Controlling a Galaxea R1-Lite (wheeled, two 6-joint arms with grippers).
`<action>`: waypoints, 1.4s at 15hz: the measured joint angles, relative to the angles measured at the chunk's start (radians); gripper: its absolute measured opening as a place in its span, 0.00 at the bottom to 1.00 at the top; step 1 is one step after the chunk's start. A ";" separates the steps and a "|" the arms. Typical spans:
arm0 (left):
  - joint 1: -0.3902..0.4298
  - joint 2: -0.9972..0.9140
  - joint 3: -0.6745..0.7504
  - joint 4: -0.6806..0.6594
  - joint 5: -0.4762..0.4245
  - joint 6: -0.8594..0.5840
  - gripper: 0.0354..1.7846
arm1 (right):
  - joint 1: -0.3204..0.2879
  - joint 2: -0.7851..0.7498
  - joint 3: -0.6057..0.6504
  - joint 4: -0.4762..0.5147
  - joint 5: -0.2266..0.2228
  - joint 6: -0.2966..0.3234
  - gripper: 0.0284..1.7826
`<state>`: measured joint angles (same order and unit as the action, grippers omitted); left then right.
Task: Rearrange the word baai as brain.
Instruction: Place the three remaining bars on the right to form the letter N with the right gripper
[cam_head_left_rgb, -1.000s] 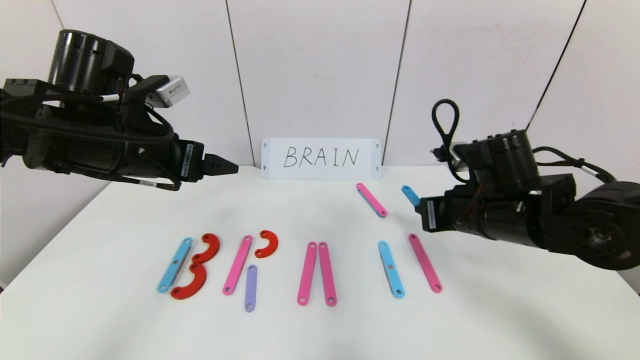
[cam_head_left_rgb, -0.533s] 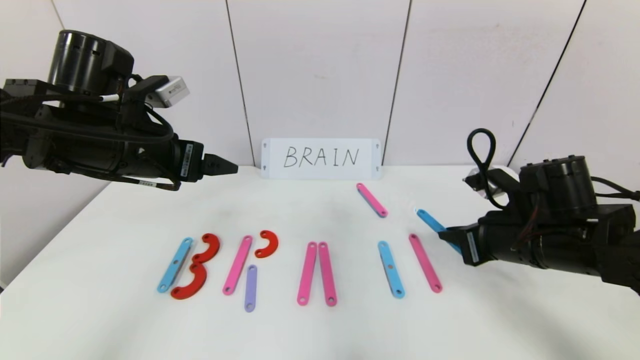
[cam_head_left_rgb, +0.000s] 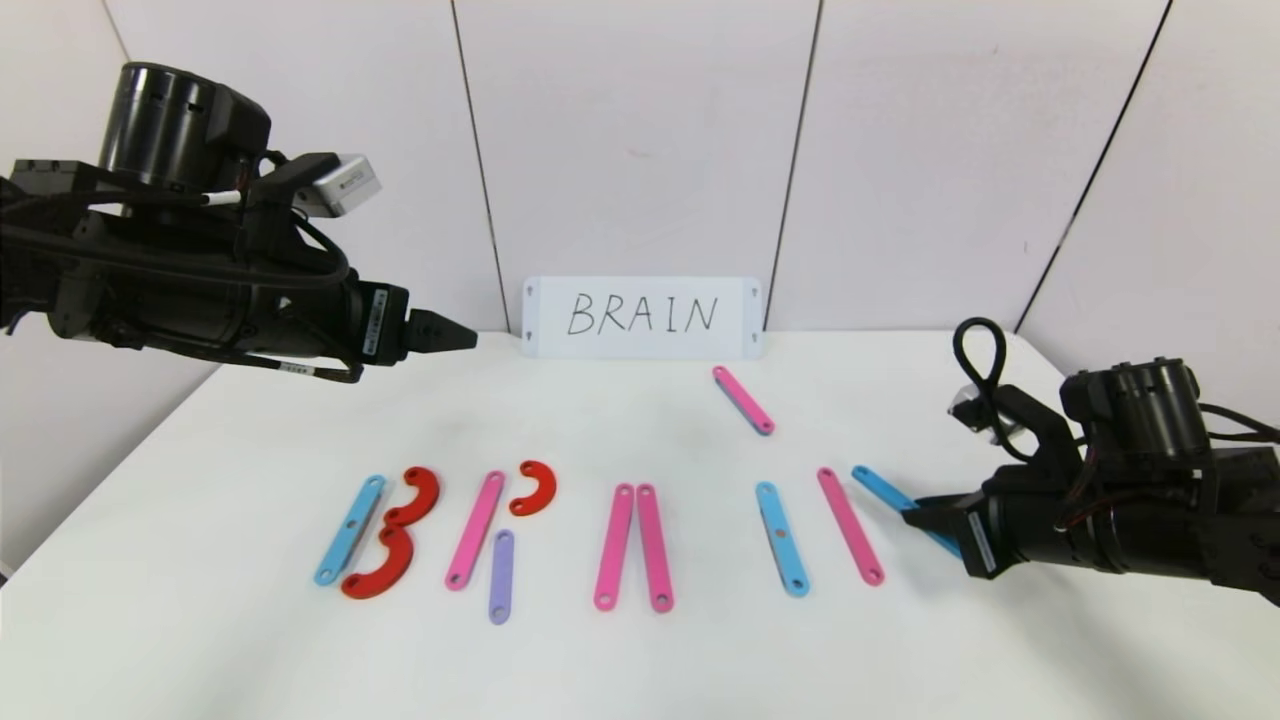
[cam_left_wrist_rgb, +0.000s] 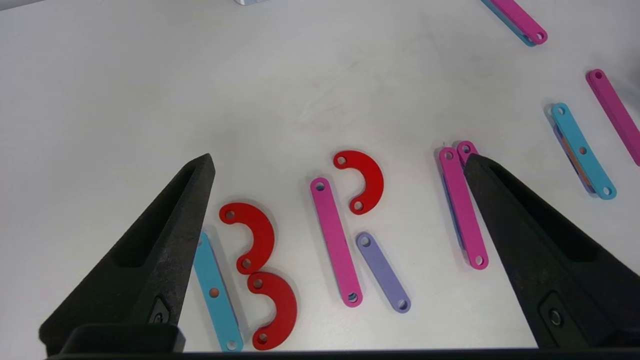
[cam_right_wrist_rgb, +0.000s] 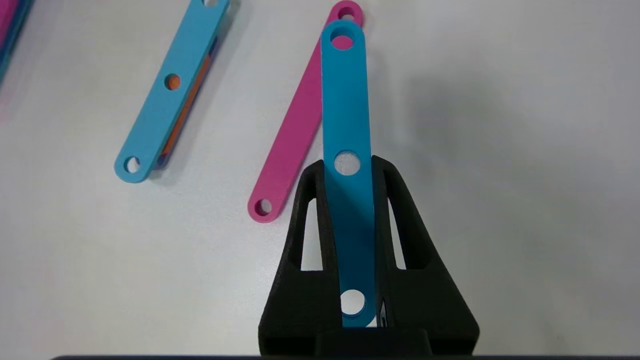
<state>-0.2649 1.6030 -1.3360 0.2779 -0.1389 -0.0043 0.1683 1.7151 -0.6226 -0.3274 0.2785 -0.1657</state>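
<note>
The word lies across the table's front. Its B is a light-blue strip (cam_head_left_rgb: 350, 530) with two red curves (cam_head_left_rgb: 415, 497). Its R is a pink strip (cam_head_left_rgb: 475, 530), a red curve (cam_head_left_rgb: 535, 487) and a purple strip (cam_head_left_rgb: 501, 575). Then come two pink strips (cam_head_left_rgb: 613, 548), a light-blue strip (cam_head_left_rgb: 781, 538) and a pink strip (cam_head_left_rgb: 850, 526). My right gripper (cam_head_left_rgb: 915, 515) is shut on another light-blue strip (cam_right_wrist_rgb: 347, 125), held low just right of that pink strip (cam_right_wrist_rgb: 295, 135). My left gripper (cam_head_left_rgb: 465, 338) is open and empty, high above the table's back left.
The white card (cam_head_left_rgb: 642, 317) with handwritten "BRAIN" stands against the back wall. A loose pink strip (cam_head_left_rgb: 743, 400) stacked on a blue one lies in front of it, right of centre. The table's right edge is close behind my right arm.
My right gripper has carried the light-blue strip from the back right forward and down, to beside the rightmost pink strip. The left arm has not moved.
</note>
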 joint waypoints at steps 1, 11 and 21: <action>-0.001 0.001 0.000 0.000 0.000 0.000 0.98 | -0.006 0.018 0.010 -0.039 -0.001 -0.002 0.11; 0.000 0.001 0.000 0.000 0.000 0.000 0.98 | -0.017 0.112 0.045 -0.164 -0.023 0.000 0.11; 0.000 0.003 0.000 -0.002 0.000 0.000 0.98 | -0.017 0.206 0.064 -0.346 -0.059 0.010 0.11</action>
<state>-0.2645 1.6064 -1.3364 0.2760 -0.1385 -0.0043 0.1515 1.9213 -0.5581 -0.6730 0.2194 -0.1553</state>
